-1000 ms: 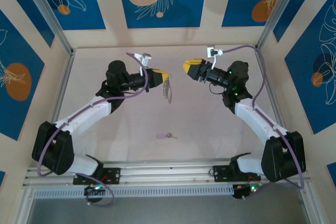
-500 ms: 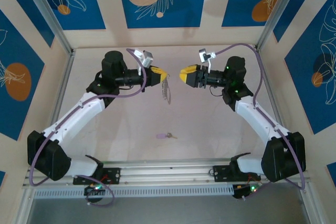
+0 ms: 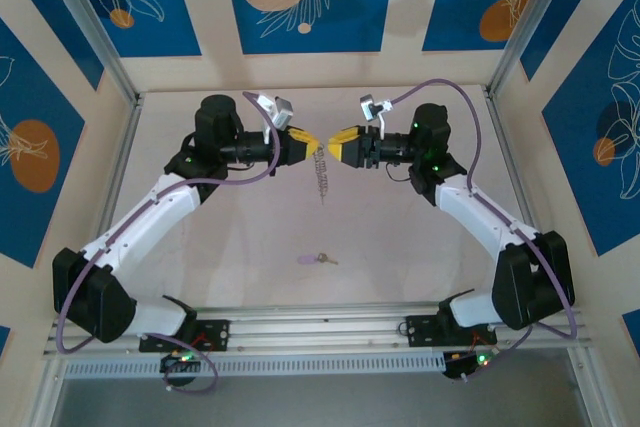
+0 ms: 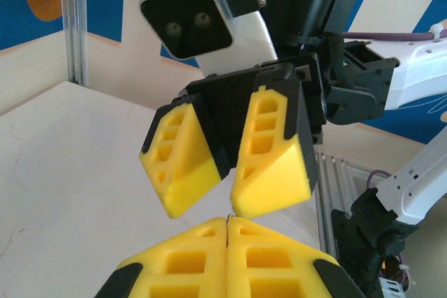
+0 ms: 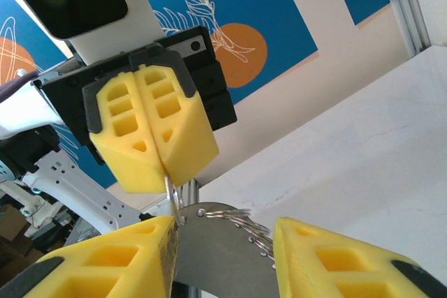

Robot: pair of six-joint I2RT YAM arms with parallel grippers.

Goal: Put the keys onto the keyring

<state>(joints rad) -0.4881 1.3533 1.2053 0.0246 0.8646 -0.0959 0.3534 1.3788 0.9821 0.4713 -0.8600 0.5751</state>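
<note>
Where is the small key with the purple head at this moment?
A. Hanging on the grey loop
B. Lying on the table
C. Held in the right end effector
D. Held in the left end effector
B: the key lies on the table, apart from both arms, while the left end effector holds the keyring.

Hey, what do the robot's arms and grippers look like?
The left arm and right arm have white links with black joints and bases, with purple cables looping along them. The left gripper and right gripper have chunky yellow wedge fingers with cut-out holes on black mounts. A pale boxy camera sits on each wrist.
</note>
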